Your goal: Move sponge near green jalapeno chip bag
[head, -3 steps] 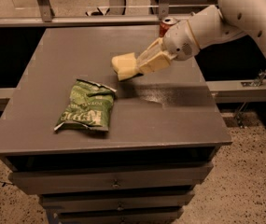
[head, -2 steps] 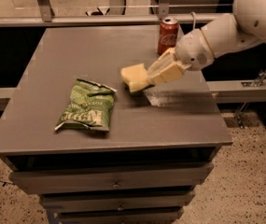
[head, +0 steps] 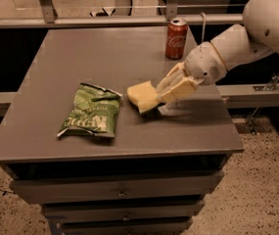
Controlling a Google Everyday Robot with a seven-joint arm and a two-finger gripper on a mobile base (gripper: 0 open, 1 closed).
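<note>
The sponge (head: 140, 95), a small pale yellow foam block, rests on the grey table top (head: 80, 53), a little right of the green jalapeno chip bag (head: 91, 111). The bag lies flat and crumpled near the table's front left. My gripper (head: 159, 95) reaches in from the right on a white arm and is opening at the sponge's right end. A small gap remains between the sponge and the bag's right edge.
A red soda can (head: 176, 38) stands upright at the table's back right. The table's front edge (head: 119, 155) sits above a set of drawers. A metal rail (head: 80, 21) runs behind the table.
The gripper has carried the sponge down and toward the table's front, so it is now lower and close beside the chip bag. The bag and can have not moved.
</note>
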